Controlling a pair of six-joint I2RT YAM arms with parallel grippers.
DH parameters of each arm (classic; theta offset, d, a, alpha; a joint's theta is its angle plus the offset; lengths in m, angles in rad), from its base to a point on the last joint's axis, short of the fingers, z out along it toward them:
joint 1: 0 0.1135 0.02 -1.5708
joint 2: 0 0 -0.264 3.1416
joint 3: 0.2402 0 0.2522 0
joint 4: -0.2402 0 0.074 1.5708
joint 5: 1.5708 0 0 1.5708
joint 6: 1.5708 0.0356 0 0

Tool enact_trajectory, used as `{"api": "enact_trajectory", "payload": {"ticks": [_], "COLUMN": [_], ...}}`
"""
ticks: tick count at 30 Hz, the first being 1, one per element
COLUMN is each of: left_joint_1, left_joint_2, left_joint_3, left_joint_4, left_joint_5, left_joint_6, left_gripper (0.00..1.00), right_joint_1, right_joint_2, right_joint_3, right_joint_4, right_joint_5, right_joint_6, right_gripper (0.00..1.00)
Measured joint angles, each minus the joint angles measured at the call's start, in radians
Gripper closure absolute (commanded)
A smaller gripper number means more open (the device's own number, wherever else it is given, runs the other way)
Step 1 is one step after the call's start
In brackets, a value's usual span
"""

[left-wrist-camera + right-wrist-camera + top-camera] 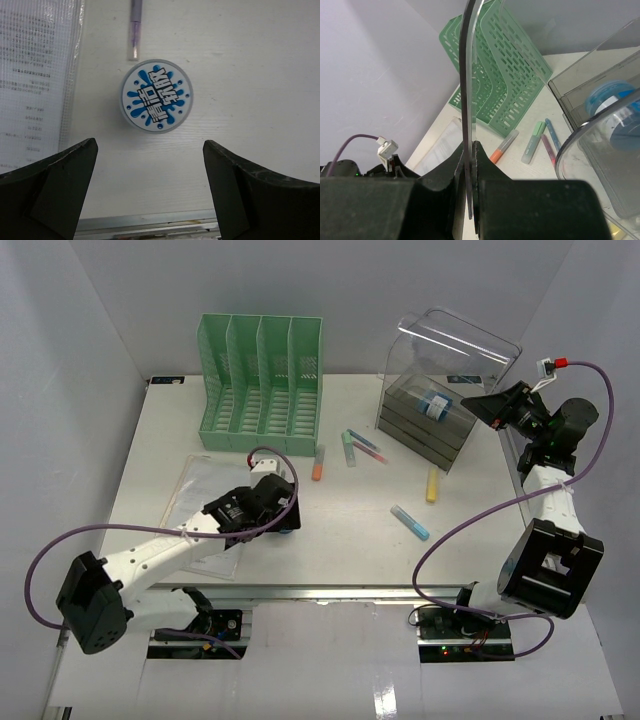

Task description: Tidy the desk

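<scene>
The white desk [350,540] holds scattered items. A round blue-and-white tub lies flat on it. My left gripper [150,175] is open and empty, just above and on the near side of the tub, jaws wide apart. In the top view the left gripper [284,512] covers most of that tub. My right gripper [497,404] is shut on the edge of the clear lid [455,340] of the grey drawer box [425,430] and holds it raised. The lid edge [468,100] runs up between the right gripper [470,160].
A second tub lies in the box's top tray. A green file rack [262,385] stands at the back. Orange [318,462], green [349,448], pink [368,450], yellow [432,483] and blue [410,522] markers lie mid-desk. A sleeved document [200,510] and a purple pen [135,27] lie left.
</scene>
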State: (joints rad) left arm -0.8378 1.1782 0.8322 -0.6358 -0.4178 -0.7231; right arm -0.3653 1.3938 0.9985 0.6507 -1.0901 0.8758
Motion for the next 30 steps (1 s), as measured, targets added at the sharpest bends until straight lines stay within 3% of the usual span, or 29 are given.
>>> {"api": "enact_trajectory", "payload": {"ticks": [20, 30], "left_joint_1": [0.095, 0.111], "left_joint_2": [0.259, 0.321], "left_joint_3": [0.013, 0.078], "left_joint_4": [0.104, 0.150], "left_joint_5": [0.127, 0.127], "left_joint_6": [0.151, 0.185], "left_gripper": [0.02, 0.20], "right_joint_1": [0.000, 0.000], "right_joint_2": [-0.007, -0.007], "right_joint_3": [-0.015, -0.015], "right_joint_4": [-0.021, -0.021], "right_joint_5": [0.007, 0.007], "right_joint_6": [-0.041, -0.043], "right_gripper": [0.91, 0.91]}}
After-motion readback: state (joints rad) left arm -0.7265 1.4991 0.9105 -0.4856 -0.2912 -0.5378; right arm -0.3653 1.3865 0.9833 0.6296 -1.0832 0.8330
